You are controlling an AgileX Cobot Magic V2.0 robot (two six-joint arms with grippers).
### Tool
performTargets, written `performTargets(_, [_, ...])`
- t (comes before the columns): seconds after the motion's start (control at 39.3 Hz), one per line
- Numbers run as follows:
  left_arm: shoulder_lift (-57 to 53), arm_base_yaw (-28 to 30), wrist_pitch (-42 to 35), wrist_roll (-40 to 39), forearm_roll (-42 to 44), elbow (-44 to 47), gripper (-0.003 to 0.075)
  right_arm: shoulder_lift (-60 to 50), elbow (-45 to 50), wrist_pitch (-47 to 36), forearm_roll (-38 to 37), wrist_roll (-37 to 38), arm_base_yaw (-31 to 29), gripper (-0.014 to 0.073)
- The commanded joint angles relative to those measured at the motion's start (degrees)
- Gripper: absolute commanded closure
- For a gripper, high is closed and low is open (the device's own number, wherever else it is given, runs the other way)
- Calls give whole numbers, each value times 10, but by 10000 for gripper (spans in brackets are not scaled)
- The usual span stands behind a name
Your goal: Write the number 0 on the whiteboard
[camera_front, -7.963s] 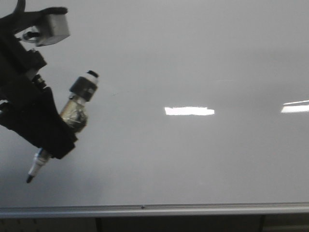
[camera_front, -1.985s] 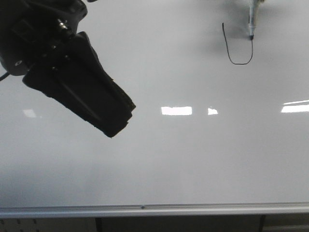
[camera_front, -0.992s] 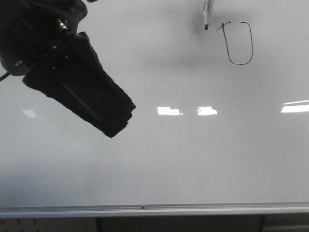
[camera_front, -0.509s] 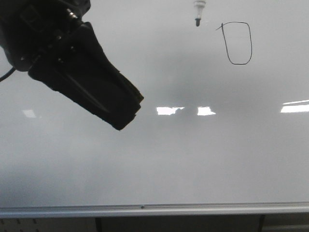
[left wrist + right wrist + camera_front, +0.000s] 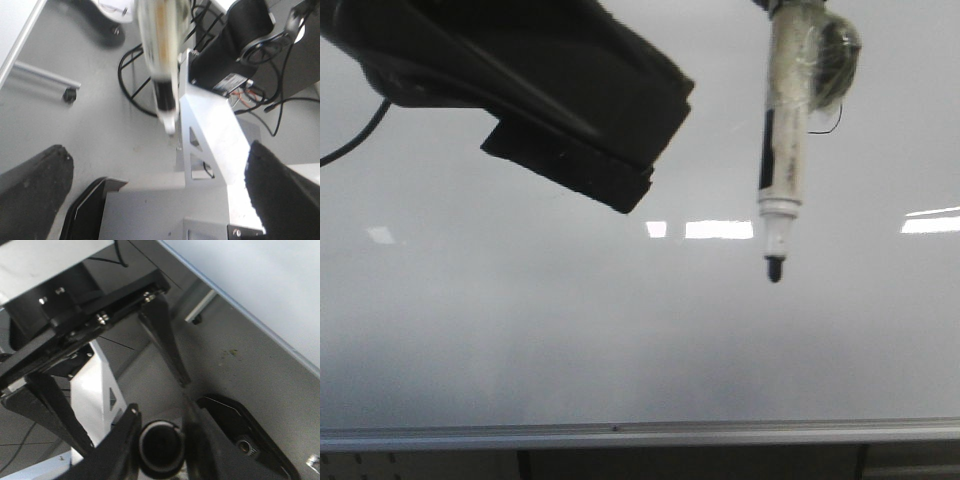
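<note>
The whiteboard point(image 5: 520, 330) fills the front view, with its silver rail point(image 5: 620, 432) along the lower edge. The number 0 is almost all hidden behind the marker; only a short black arc point(image 5: 834, 128) shows beside the tape wad. The marker point(image 5: 783, 150) hangs tip down in front of the board, with a wad of tape point(image 5: 832, 55) near its top. My right gripper point(image 5: 160, 440) is shut on the marker's round black end point(image 5: 160, 447). My left gripper point(image 5: 160, 187) is wide open and empty; it is the dark mass point(image 5: 580, 100) at the upper left.
Bright light glints point(image 5: 718, 229) lie across the board's middle. The wrist views show the grey floor point(image 5: 100, 125), a wheeled stand point(image 5: 67, 92), cables point(image 5: 135, 75) and white frame parts point(image 5: 215, 135) below the board.
The closed loop was finished, then the marker left the board. It now hangs large and low in front of the 0. The left gripper has moved up and to the right.
</note>
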Motion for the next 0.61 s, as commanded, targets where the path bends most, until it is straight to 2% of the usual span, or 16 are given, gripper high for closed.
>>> performTargets(0.0, [-22, -3, 44, 13, -59, -16, 50, -19, 12, 1, 114, -50, 2, 654])
performTargets(0.08, [-22, -3, 44, 14, -59, -16, 50, -19, 21, 0, 159, -74, 7, 654])
performTargets(0.31, [-22, -4, 44, 14, -60, -16, 68, -19, 21, -25, 187, -91, 12, 654])
performTargets(0.46, [-22, -4, 44, 14, -78, -16, 183, -19, 21, -26, 187, -91, 13, 654])
performTargets(0.59, [-22, -4, 44, 14, -79, -16, 351, -19, 21, -26, 187, -91, 13, 654])
